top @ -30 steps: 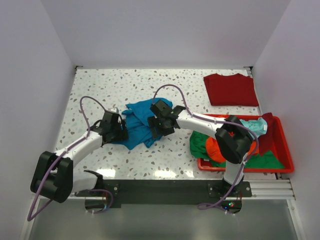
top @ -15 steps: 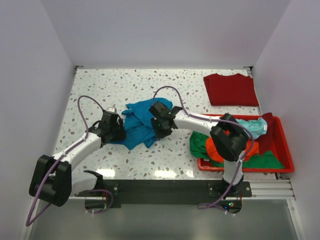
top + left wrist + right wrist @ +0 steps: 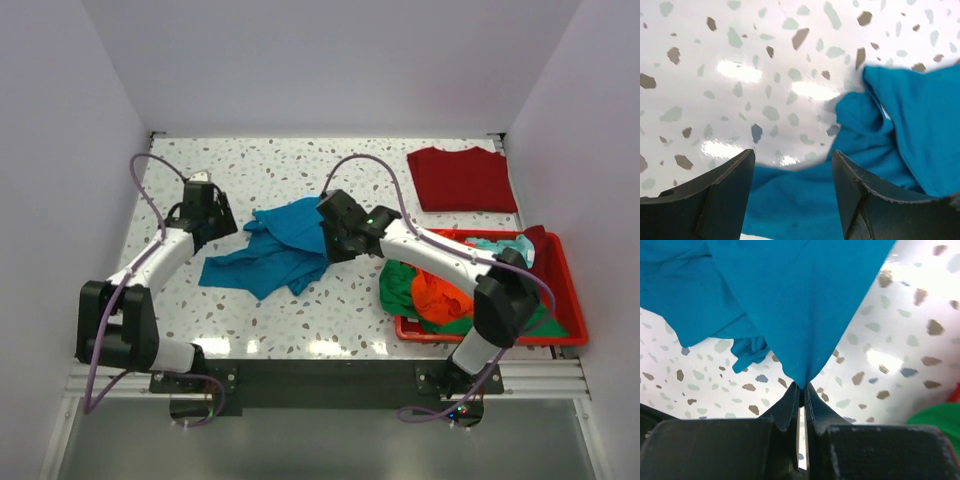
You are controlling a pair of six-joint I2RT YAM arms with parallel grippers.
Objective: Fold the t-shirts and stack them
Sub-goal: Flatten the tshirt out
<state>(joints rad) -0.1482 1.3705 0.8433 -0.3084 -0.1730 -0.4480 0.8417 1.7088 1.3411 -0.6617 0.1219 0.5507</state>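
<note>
**A:** What sits farthest from the bin (image 3: 572,295) on the left?

**B:** The left end effector (image 3: 200,205). It is well to the left of the bin, toward the far side of the bench (image 3: 300,170). In its wrist view the end effector (image 3: 791,160) is spread wide, with nothing between the fingers. Speckled bench and one edge of the teal shirt (image 3: 910,115) show below it.

**A:** And the teal shirt itself?

**B:** The shirt (image 3: 285,245) lies crumpled on the bench, left of the bin and apart from it. One flap trails toward the near left. Its right part is bunched up higher.

**A:** Is anything holding it?

**B:** Yes, the right end effector (image 3: 330,235), between the shirt's bulk and the bin. The wrist view shows its fingers closed narrow on a pinch of teal cloth (image 3: 805,300). The fabric gathers to a point at the tips (image 3: 801,387).

**A:** What is in the bin?

**B:** A green shirt (image 3: 400,285) spills over the bin's left rim. An orange one (image 3: 440,295) is heaped just inside it. A pale aqua one (image 3: 505,248) lies toward the far wall. The right arm crosses above them.

**A:** And past the bin?

**B:** A dark red shirt (image 3: 462,180) lies folded flat on the bench, just beyond the bin's far edge.
</note>
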